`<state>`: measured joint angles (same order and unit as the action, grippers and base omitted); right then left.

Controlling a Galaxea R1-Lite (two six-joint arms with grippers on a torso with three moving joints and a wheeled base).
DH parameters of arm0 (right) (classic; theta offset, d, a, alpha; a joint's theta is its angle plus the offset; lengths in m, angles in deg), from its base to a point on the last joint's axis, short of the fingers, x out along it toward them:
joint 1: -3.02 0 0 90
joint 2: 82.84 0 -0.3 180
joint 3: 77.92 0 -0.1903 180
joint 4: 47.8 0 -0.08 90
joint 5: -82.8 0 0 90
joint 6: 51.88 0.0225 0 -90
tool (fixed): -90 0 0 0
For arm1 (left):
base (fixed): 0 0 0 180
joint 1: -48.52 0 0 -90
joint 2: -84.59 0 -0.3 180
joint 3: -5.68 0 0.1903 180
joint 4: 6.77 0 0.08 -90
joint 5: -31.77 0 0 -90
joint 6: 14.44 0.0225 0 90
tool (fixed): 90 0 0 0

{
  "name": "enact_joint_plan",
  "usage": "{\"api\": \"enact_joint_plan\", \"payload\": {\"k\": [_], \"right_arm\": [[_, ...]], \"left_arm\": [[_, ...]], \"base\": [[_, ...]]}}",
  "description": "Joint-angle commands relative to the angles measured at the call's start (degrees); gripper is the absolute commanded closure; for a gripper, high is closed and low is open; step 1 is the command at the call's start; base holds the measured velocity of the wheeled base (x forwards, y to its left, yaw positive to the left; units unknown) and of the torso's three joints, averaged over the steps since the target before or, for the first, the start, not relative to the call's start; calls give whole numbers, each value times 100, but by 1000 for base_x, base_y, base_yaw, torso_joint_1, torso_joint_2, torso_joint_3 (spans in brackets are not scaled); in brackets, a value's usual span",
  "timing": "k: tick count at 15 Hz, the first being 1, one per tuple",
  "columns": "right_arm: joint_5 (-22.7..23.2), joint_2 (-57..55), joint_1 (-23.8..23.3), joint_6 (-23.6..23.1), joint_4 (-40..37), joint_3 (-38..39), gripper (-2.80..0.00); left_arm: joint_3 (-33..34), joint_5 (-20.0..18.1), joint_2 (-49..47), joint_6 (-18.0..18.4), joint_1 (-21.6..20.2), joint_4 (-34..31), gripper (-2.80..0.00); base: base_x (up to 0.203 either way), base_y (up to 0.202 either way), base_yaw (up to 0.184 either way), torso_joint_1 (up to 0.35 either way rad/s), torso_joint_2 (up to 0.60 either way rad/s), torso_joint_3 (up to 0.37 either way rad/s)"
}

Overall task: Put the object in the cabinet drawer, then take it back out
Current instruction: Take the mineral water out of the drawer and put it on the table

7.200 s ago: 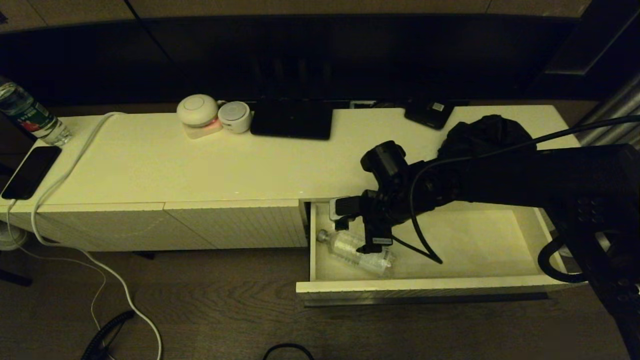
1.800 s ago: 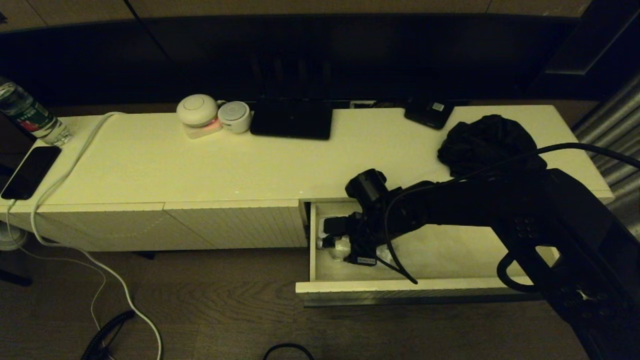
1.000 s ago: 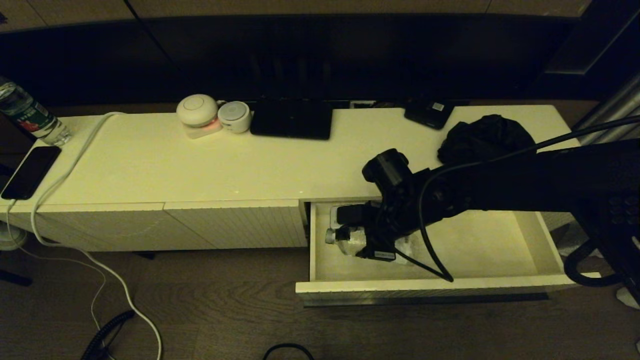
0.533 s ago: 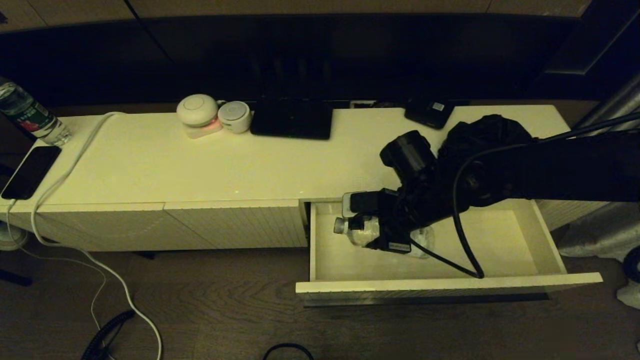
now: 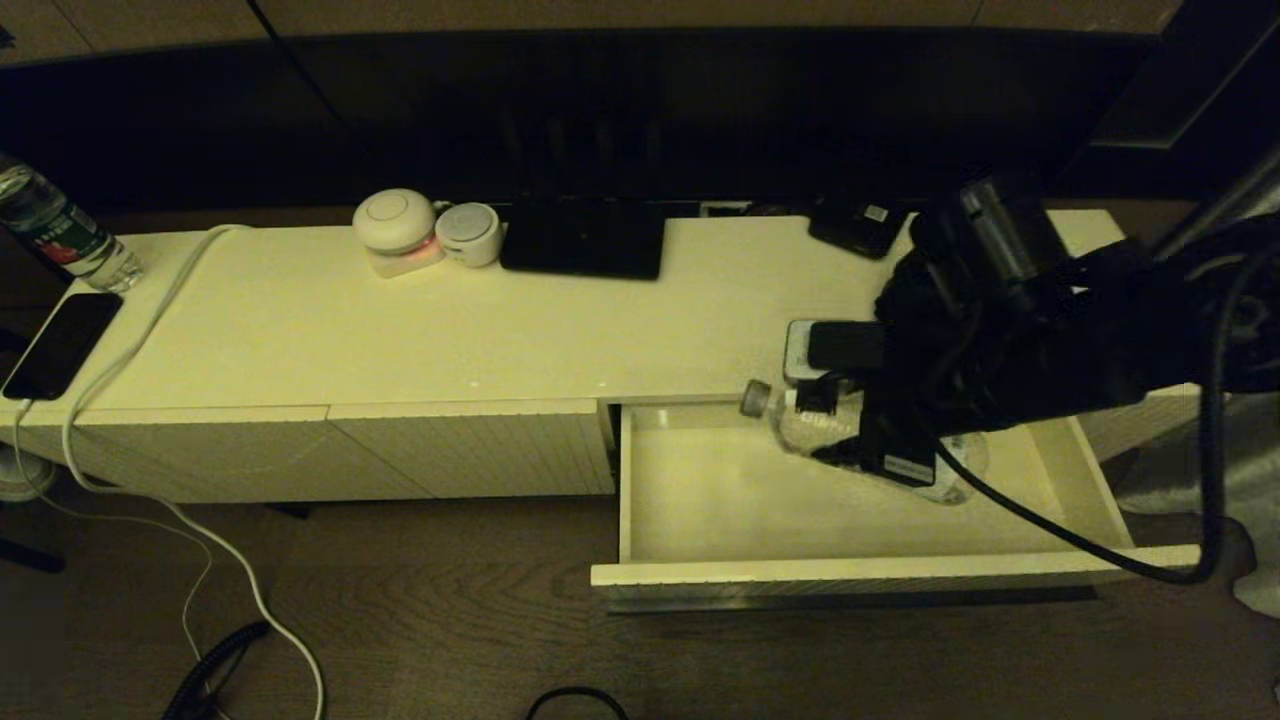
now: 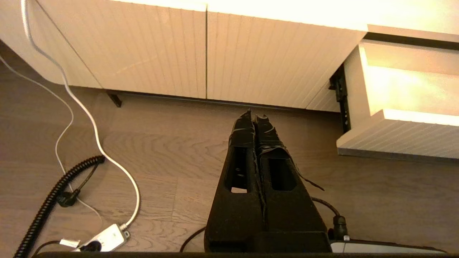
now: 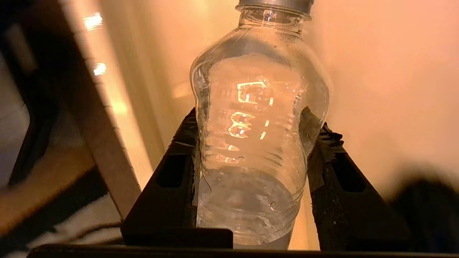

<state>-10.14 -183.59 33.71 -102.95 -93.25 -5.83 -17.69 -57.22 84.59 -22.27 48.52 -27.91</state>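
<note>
Pretty dim room overall, the head view is murky with the back wall nearly black and only the cabinet (image 5: 400, 330) top catching light. Wrist views glow warm orange, the cabinet edge blown out. Reflections sparkle on the clear bottle (image 7: 258, 143), with a soft, blurry background behind it.

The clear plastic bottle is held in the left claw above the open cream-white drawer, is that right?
Wrong claw. The clear plastic bottle is gripped by the right claw, as the right wrist view shows, above the open cream-white drawer. The left claw is shut and empty, down over the floor.
</note>
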Motion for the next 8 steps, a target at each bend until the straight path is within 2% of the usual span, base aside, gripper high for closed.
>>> {"api": "enact_joint_plan", "payload": {"k": [1, 3, 8], "right_arm": [[-355, 437, 54, 658, 434, 94, 0], [-971, 391, 328, 1709, 1299, 54, 0], [-2027, -162, 610, 3584, 2171, -537, 0]], "left_arm": [[0, 4, 9, -8, 0, 5, 0], [0, 4, 9, -8, 0, 5, 0], [0, 4, 9, -8, 0, 1, 0]], "base": [[0, 0, 0, 0, 0, 0], [0, 0, 0, 0, 0, 0], [0, 0, 0, 0, 0, 0]]}}
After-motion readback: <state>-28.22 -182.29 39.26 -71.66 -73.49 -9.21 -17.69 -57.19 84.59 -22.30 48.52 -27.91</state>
